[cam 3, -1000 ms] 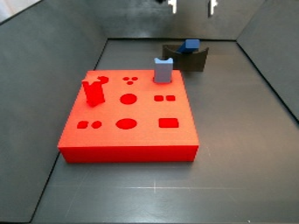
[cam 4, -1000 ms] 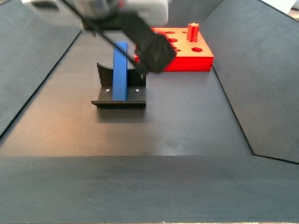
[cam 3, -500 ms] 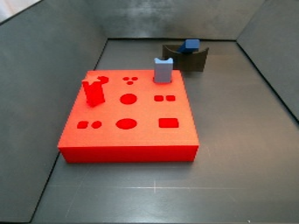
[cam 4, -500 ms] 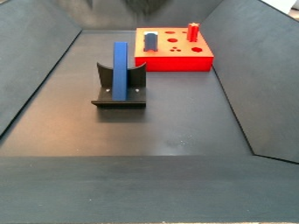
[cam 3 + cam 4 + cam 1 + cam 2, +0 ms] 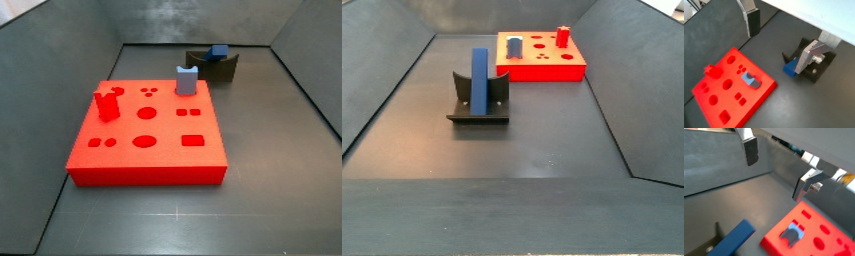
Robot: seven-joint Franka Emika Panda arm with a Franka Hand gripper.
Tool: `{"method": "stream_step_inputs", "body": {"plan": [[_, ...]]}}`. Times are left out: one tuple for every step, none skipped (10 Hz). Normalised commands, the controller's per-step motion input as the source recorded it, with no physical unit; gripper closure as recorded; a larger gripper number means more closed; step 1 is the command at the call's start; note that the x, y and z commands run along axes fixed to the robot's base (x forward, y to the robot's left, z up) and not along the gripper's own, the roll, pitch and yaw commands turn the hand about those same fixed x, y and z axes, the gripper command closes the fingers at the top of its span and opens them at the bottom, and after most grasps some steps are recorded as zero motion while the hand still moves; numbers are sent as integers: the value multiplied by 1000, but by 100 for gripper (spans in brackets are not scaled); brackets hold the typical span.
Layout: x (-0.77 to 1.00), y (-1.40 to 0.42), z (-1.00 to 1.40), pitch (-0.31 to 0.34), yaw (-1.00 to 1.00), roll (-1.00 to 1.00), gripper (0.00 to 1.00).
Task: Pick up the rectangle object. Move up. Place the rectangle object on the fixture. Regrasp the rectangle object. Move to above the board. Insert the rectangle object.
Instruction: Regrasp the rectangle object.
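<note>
The rectangle object (image 5: 480,80), a long blue bar, stands on end in the dark fixture (image 5: 478,108); in a side view only its top (image 5: 218,49) shows above the fixture (image 5: 211,66). The red board (image 5: 147,130) lies apart from it, with a grey-blue peg (image 5: 187,80) in it. My gripper (image 5: 779,39) is open and empty, high above the floor and out of both side views. Both wrist views show its silver fingers (image 5: 749,150) wide apart with nothing between them, and the bar (image 5: 791,67) below.
The red board carries a red upright peg (image 5: 107,103) and several shaped holes. It also shows in the wrist views (image 5: 731,87) (image 5: 811,235). Grey sloping walls (image 5: 389,85) enclose the dark floor on all sides.
My gripper was well above the blue bar a second ago; it has risen out of both side views. The bar stays upright in the fixture.
</note>
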Motion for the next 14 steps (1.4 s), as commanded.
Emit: {"method": "stream_step_inputs", "body": {"plan": [[-6,-42,23,26,33,1000,0],[-1,-42,8,23,34,1000,0],[-1,-24,13,21,35,1000,0],[6,-24,8,20,36,1000,0],[8,-24,6,21,37,1000,0],[6,-20,3,27,39,1000,0],[12,-19,4,34,41,1000,0],[27,-24,4,40,43,1000,0],[40,-23,-6,48,45,1000,0],[56,-25,-9,57,48,1000,0],[72,-30,-7,73,54,1000,0],[86,-35,-10,87,59,1000,0],[98,-36,-8,104,66,1000,0],[108,-42,-5,124,75,1000,0]]}}
